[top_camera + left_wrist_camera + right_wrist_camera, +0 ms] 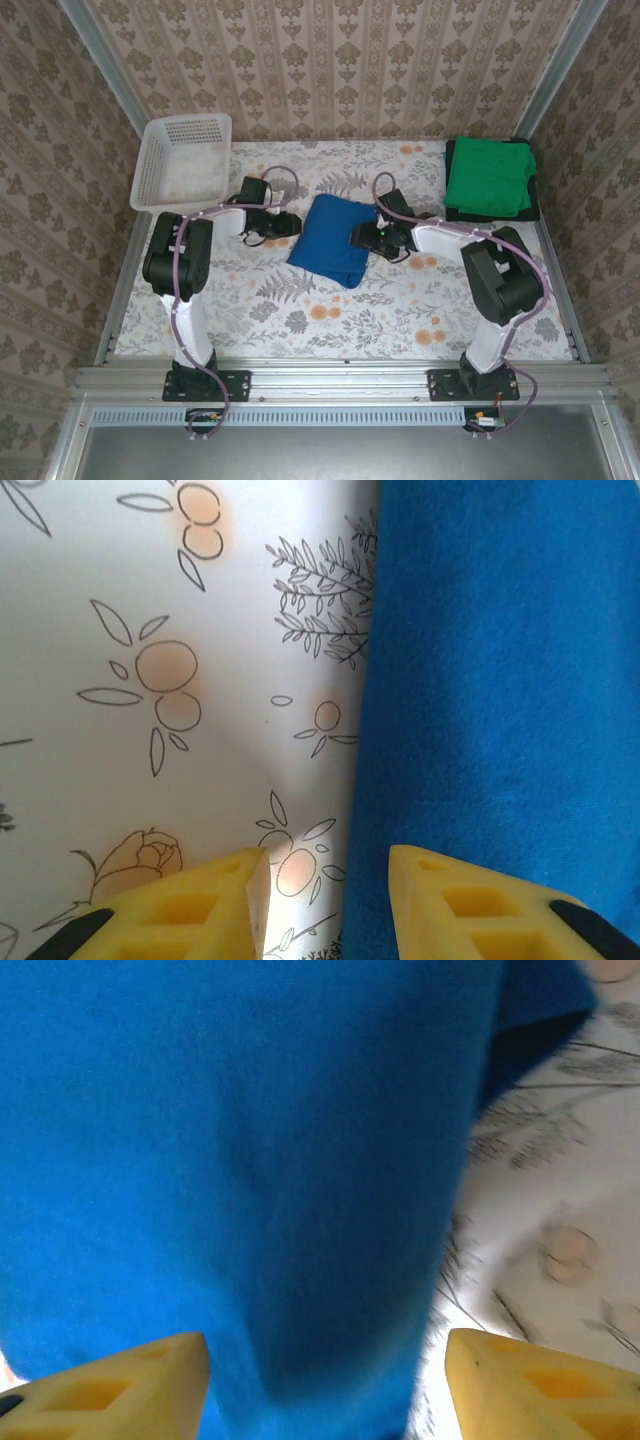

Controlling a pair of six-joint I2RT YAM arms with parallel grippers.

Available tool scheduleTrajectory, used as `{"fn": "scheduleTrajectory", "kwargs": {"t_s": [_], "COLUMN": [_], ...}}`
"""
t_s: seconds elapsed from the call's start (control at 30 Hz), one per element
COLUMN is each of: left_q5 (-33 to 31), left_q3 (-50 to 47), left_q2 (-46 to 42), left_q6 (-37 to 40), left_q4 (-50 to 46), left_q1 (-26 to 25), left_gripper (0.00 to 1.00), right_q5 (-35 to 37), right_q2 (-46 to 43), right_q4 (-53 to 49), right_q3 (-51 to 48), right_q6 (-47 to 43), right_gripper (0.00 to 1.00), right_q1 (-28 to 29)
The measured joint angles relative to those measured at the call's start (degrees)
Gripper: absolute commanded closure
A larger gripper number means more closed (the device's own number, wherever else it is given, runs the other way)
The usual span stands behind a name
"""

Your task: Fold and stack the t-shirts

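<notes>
Left gripper (325, 858) spread, empty; blue t-shirt (500, 680) edge under one finger. Right gripper (325, 1340) wide apart astride it, blurred, fingers cropped.

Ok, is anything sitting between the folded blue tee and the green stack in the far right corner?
No loose object. Only the right claw and its wrist sit at the right edge of the blue tee, on the line toward the green tee; beyond them is bare floral tablecloth.
</notes>
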Motion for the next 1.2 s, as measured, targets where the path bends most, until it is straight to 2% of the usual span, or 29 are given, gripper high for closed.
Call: {"fn": "scheduleTrajectory", "kwargs": {"t_s": [0.27,0.53,0.6,0.7,0.93,0.97,1.03,1.2], "left_q5": [0.2,0.24,0.48,1.2,1.97,1.97,2.14,2.4], "left_q3": [-0.09,-0.07,-0.07,-0.07,-0.85,-1.05,-1.51,-2.08], "left_q2": [0.0,0.0,0.0,0.0,0.0,0.0,0.0,-0.09], "left_q6": [-0.02,-0.02,-0.02,-0.07,-0.52,-0.59,-0.72,-1.14], "left_q4": [0.5,0.46,0.48,0.5,1.01,1.16,1.68,2.67], "left_q1": [-0.5,-0.5,-0.61,-0.76,-0.81,-0.81,-0.79,-0.68], "left_gripper": [0.62,0.63,0.63,0.66,0.66,0.66,0.66,0.67], "right_q5": [2.82,3.82,3.72,2.95,-1.01,-1.2,-1.27,-1.62], "right_q2": [3.69,6.43,7.32,8.02,8.83,9.11,9.25,11.06], "right_q4": [-1.46,-5.44,-6.05,-5.99,-0.35,0.33,0.9,0.44], "right_q3": [3.43,7.23,8.5,9.55,9.57,9.57,9.57,10.62], "right_q6": [2.73,4.96,5.46,6.05,7.08,6.84,6.29,5.31], "right_gripper": [0.38,0.56,0.56,0.5,0.48,0.52,0.66,0.86], "right_q1": [1.7,1.95,2.08,2.38,3.39,3.96,4.94,5.66]}}
